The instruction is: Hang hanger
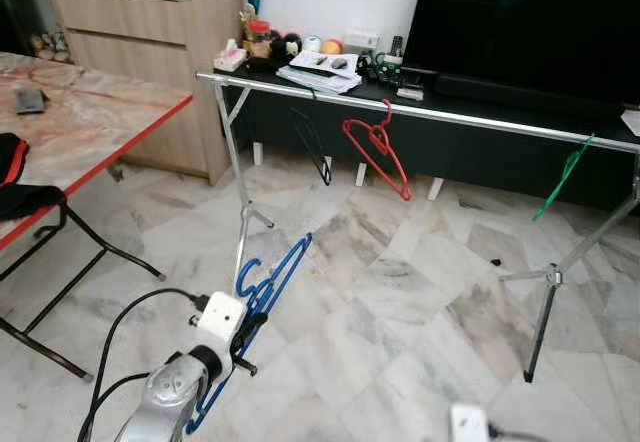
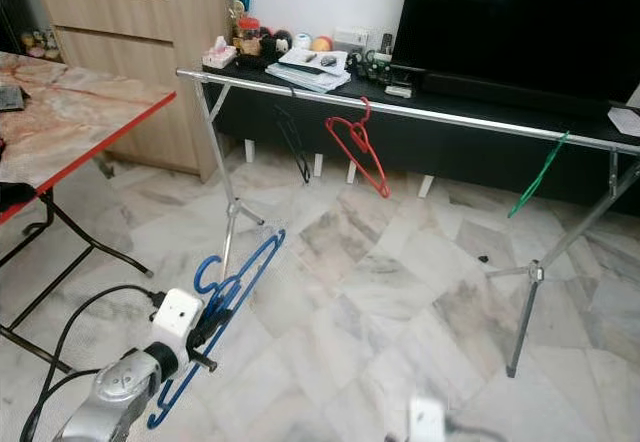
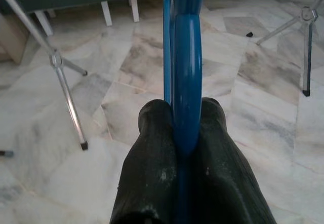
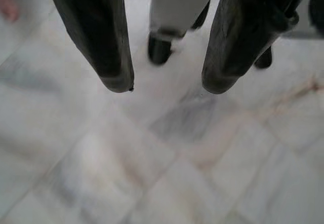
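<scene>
Already we have the blue hanger (image 1: 262, 292) clenched in our left tool (image 3: 183, 133), low over the floor, well short of the rail (image 1: 420, 110). Our right tool (image 4: 164, 84) hangs released. Next, we judge: lift and hook it beside the red hanger (image 1: 378, 152).

Glossy blue plastic hanger (image 3: 186, 82) pinched between the left gripper's (image 3: 183, 113) matt black fingers (image 3: 152, 153) — beyond it, a bright metal rail (image 1: 420, 110) over polished marble floor (image 1: 400, 292).
</scene>
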{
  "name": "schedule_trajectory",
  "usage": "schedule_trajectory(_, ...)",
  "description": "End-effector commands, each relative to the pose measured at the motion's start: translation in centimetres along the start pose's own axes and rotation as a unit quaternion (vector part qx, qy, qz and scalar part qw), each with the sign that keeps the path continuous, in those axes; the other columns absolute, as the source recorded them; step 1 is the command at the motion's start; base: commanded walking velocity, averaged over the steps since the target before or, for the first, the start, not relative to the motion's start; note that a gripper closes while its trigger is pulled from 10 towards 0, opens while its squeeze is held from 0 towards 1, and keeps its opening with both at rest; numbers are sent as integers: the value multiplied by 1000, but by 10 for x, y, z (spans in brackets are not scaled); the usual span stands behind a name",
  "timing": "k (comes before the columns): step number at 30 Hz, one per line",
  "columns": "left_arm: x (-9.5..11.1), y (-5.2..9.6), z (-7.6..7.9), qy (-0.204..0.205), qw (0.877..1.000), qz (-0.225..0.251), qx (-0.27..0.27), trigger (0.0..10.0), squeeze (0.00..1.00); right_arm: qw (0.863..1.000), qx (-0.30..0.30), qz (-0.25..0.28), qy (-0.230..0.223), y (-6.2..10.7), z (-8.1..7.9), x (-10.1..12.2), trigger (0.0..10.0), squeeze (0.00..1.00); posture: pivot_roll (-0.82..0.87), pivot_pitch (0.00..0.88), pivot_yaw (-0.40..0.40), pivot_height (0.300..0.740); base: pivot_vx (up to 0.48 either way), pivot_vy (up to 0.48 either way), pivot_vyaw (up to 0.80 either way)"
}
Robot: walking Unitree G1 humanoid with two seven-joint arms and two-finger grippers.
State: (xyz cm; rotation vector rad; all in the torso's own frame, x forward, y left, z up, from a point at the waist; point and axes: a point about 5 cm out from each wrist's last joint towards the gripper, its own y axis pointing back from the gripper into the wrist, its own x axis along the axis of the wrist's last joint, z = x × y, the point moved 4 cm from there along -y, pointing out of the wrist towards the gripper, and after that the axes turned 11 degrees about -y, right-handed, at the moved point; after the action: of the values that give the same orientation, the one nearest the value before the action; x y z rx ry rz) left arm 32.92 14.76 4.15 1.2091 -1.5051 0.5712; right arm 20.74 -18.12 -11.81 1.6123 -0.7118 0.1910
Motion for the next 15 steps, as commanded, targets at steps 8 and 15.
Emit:
schedule_trajectory(8, 8, -5, 10, -16, 1000, 12, -20, 10000, 0, 999, -38, 18, -12, 1, 15, 14, 10000, 0, 100, 0, -47, 740, 284, -383, -138)
schedule_trajectory(15, 8, -4, 14, -19, 999, 12, -29, 10000, 0, 999, -33, 11, -4, 2, 19, 6, 10000, 0, 105, 0, -48, 740, 305, -366, -800)
